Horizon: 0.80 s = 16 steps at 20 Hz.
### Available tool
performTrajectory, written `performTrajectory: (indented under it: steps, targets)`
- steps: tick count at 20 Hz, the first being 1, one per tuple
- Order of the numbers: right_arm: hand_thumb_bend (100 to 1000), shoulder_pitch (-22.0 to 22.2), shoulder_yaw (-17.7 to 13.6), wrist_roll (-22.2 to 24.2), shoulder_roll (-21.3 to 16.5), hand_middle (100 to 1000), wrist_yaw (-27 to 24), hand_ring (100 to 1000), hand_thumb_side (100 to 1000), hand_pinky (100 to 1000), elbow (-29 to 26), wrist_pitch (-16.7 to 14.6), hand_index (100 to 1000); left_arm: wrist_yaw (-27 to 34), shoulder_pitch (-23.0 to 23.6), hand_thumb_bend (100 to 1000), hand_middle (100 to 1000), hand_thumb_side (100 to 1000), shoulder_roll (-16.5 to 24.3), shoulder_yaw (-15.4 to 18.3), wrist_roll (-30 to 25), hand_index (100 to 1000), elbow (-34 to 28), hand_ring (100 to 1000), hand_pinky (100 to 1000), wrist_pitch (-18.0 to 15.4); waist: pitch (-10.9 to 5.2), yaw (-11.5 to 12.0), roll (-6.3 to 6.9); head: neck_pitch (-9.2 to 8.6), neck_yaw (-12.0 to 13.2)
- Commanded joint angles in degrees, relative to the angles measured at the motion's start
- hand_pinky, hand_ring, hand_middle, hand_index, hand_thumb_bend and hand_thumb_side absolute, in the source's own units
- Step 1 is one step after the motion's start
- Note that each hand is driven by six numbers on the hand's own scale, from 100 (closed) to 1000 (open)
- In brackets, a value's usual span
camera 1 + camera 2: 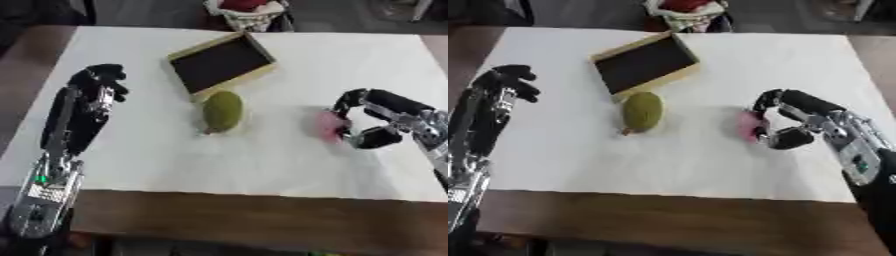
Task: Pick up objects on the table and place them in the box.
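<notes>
Right hand (378, 122), fingers curled around a small pink rounded object (328, 125) right of the shallow wooden dark-lined box (220, 62); partial enclosure risks slippage on lifting.

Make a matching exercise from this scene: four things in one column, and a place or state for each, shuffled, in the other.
Things:
1. box
2. green fruit
3. pink object
4. left hand

Places or states:
A. at the right hand's curled fingers
B. lying just in front of the box
C. far middle of the table, dark inside
D. at the table's left edge, holding nothing

Pairs: 1-C, 2-B, 3-A, 4-D
</notes>
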Motion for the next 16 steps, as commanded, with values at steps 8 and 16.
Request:
performTrajectory:
  steps: [8, 16]
  targets:
    - [100, -4.02, -0.47, -11.0, 0.45, 584, -0.51, 729, 139, 800, -2.73, 0.52, 345, 0.5, -0.13, 100, 612, 722, 0.77, -0.18, -0.17, 744, -0.78, 568, 552, -0.14, -1.02, 0.41, 0.05, 0.26, 0.11]
    - [100, -9.82, -0.73, -11.99, 2.05, 597, 1.01, 739, 116, 813, -2.22, -0.69, 359, 0.74, -0.48, 100, 612, 721, 0.52, -0.59, -0.54, 744, -0.91, 568, 552, -0.2, -0.97, 1.88, 0.18, 0.26, -0.88]
